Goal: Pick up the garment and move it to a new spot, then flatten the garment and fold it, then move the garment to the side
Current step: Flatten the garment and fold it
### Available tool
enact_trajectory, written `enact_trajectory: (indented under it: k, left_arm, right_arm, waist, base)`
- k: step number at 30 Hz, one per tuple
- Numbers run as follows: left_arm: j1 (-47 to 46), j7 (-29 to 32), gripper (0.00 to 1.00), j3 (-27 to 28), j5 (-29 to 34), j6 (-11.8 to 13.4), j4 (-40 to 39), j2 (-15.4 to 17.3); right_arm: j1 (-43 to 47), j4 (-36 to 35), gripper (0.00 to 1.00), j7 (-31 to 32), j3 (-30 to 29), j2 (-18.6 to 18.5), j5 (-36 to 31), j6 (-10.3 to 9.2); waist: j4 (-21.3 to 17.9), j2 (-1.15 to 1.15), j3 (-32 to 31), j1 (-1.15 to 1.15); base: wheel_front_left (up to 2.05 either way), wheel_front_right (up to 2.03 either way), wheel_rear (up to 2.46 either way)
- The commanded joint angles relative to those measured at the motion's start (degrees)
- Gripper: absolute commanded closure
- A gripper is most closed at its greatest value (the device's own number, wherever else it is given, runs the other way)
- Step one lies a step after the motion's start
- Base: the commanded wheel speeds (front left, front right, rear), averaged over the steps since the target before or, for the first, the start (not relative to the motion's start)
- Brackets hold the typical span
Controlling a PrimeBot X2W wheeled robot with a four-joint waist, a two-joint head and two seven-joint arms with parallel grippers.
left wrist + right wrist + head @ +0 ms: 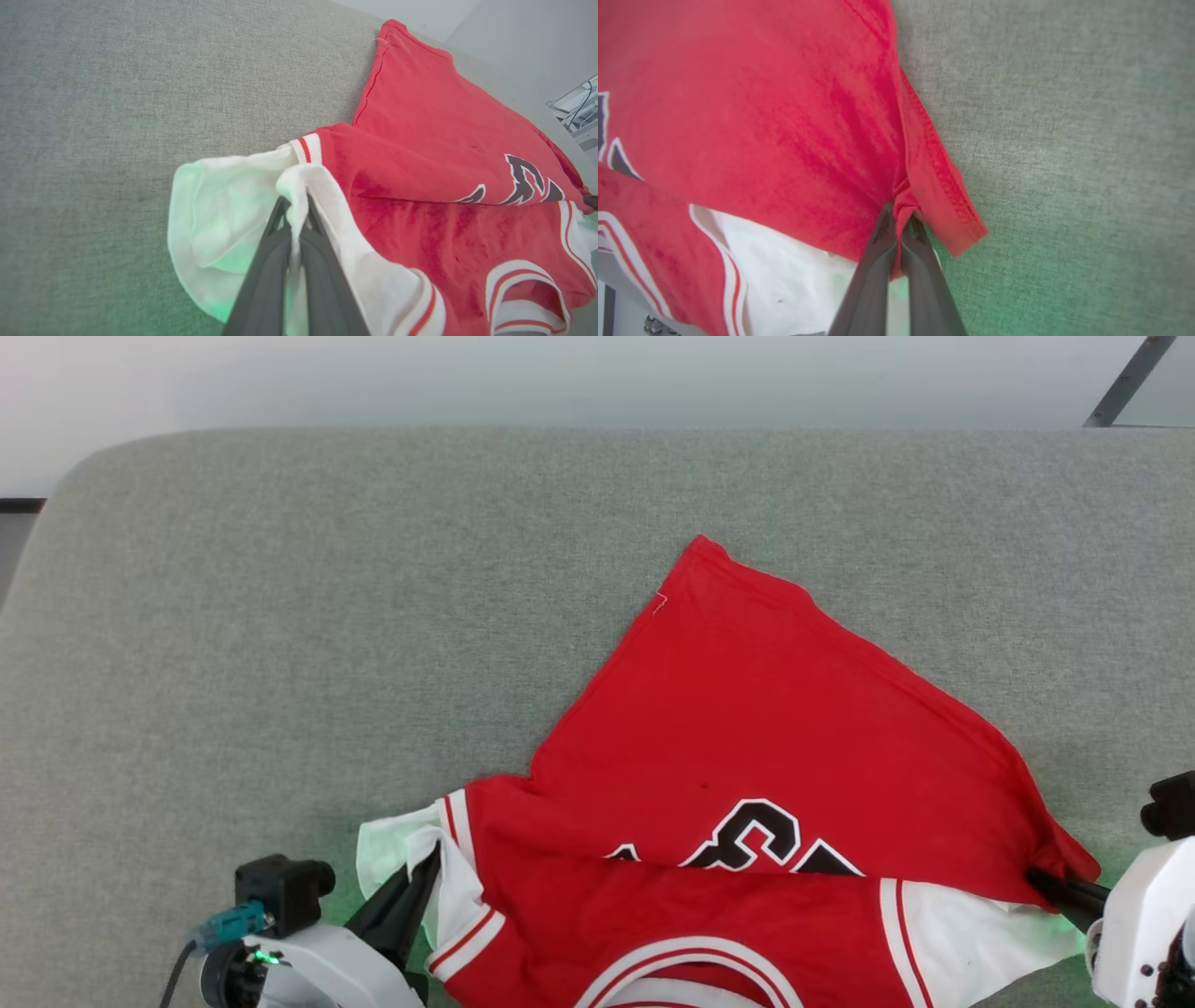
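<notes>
Garment [747, 728] lies on the grey upholstered surface [280, 616], toward the near edge and right of centre in the head view. The red body is folded over on itself, with one hem corner pointing to the far side. The black white-outlined numerals [756, 835] are partly covered by a fold.

Left gripper [428, 859]: closed on the white sleeve [210, 224] at the garment's left end. The left wrist view shows white cloth pinched between the two dark fingers [266, 270].

Right gripper [1034, 877]: closed on a bunched red edge at the garment's right end (the stitched hem runs just beside the fingertips in the right wrist view). The second white sleeve [794, 270] lies under that red layer.

Green light tints the cloth and surface near both grippers.
</notes>
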Motion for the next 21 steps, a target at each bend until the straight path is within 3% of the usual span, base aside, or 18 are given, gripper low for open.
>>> enact_trajectory:
  k: [1, 4, 6, 7, 8, 14, 21]
  left_arm:
    - [0.4, 0.2, 1.00, 0.0, -0.2, 0.1, -0.2, 0.2]
    - [0.2, 0.2, 1.00, -0.1, -0.2, 0.0, -0.1, 0.1]
    - [0.1, 0.2, 1.00, -0.1, -0.2, 0.0, 0.0, 0.1]
    - [0.1, 0.3, 1.00, -0.2, -0.2, 0.0, 0.0, 0.1]
    - [0.2, 0.3, 1.00, -0.2, -0.2, 0.0, 0.0, 0.1]
    - [0.8, 0.0, 1.00, -0.2, -0.4, 0.3, 0.0, 0.2]
    - [1.5, 0.0, 1.00, -0.5, -0.5, 0.5, -0.4, 0.1]
  right_arm:
    - [1.1, 1.3, 1.00, -0.6, 0.8, 0.6, -1.3, 0.02]
    - [0.4, 2.8, 1.00, -1.9, 1.4, 1.1, -2.5, -0.03]
    - [0.1, 3.4, 0.65, -2.3, 2.0, 1.1, -3.0, -0.04]
    - [-0.1, 3.3, 0.39, -2.4, 2.4, 0.8, -3.3, -0.04]
    - [-0.2, 3.0, 0.02, -2.7, 2.6, 0.5, -3.5, -0.04]
    - [-0.1, -0.5, 0.00, -2.4, 2.8, -1.6, -3.9, -0.03]
    - [-0.1, -10.6, 0.00, 0.4, 0.6, -3.5, -5.0, -0.02]
  waist:
    - [-0.2, 0.00, 0.2, 0.00]
    - [-0.2, 0.00, 0.2, 0.00]
    - [-0.2, 0.00, 0.0, 0.00]
    - [-0.2, 0.00, 0.0, 0.00]
    - [-0.2, 0.00, -0.1, 0.00]
    - [-0.3, 0.00, -1.0, 0.00]
    - [0.0, 0.00, -2.0, 0.00]
  base:
    - [0.00, 0.00, 0.00]
    - [0.00, 0.00, 0.00]
    - [0.00, 0.00, 0.00]
    - [0.00, 0.00, 0.00]
    - [0.00, 0.00, 0.00]
    - [0.00, 0.00, 0.00]
    - [0.00, 0.00, 0.00]
